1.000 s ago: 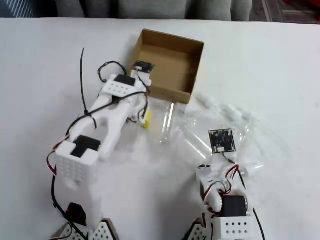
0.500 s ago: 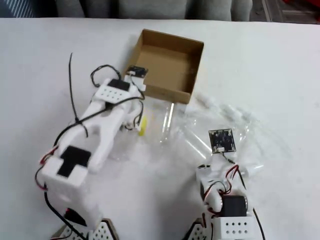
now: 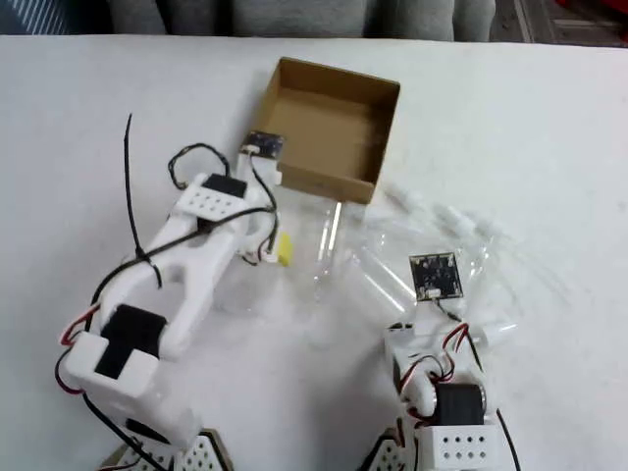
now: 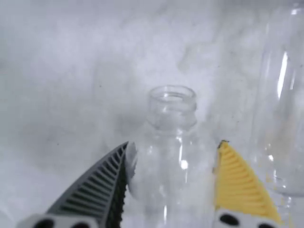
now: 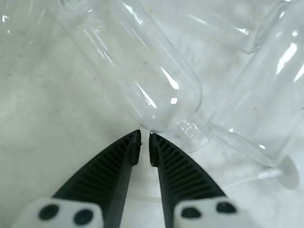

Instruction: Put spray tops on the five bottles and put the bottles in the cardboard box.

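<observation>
One cardboard box [image 3: 329,182] and two claws, the left claw [image 4: 174,144] and the right claw [image 5: 144,135] — the clear bottles [image 3: 383,280] and white spray tops [image 3: 456,221] overlap, their numbers unclear.

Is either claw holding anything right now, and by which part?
The left claw grips a clear bottle by its shoulder, just under the open neck. The right claw is shut on nothing.

The left arm [image 3: 186,263] and right arm [image 3: 446,402] are white plastic with black servo blocks and black and red cables. Ribbed jaws on the left gripper [image 4: 174,144] are grey and yellow — on the right gripper [image 5: 145,134] both black, with white screw-holed bases.
</observation>
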You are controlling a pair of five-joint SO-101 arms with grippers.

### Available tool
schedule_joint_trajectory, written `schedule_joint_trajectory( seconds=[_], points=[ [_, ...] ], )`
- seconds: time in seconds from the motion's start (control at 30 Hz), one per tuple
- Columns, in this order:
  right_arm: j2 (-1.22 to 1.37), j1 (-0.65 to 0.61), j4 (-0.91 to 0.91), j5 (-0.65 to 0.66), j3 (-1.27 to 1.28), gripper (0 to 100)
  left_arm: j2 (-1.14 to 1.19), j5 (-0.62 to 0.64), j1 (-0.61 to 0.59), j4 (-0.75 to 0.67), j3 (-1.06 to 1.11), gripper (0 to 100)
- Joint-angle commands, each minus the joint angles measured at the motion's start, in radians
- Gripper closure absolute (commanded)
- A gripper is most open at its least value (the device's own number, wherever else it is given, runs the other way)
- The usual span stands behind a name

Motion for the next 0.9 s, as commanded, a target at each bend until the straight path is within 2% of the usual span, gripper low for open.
schedule_joint_trajectory(
  seconds=[0.0,0.27,0.6,0.73,0.87],
  points=[
    [-0.01,0.007,-0.001,0.009,0.009,98.4,-0.038,0.014,-0.005,-0.015,-0.008,67],
    [-0.01,0.007,-0.001,0.009,0.009,98.4,-0.03,0.008,-0.031,0.049,-0.08,67],
    [-0.01,0.007,-0.001,0.009,0.009,98.4,-0.025,0.017,-0.028,-0.028,-0.078,67],
    [-0.01,0.007,-0.001,0.009,0.009,98.4,0.033,0.091,-0.035,-0.066,-0.091,67],
    [-0.01,0.007,-0.001,0.009,0.009,98.4,0.128,0.098,-0.028,-0.017,-0.164,67]
  ],
)
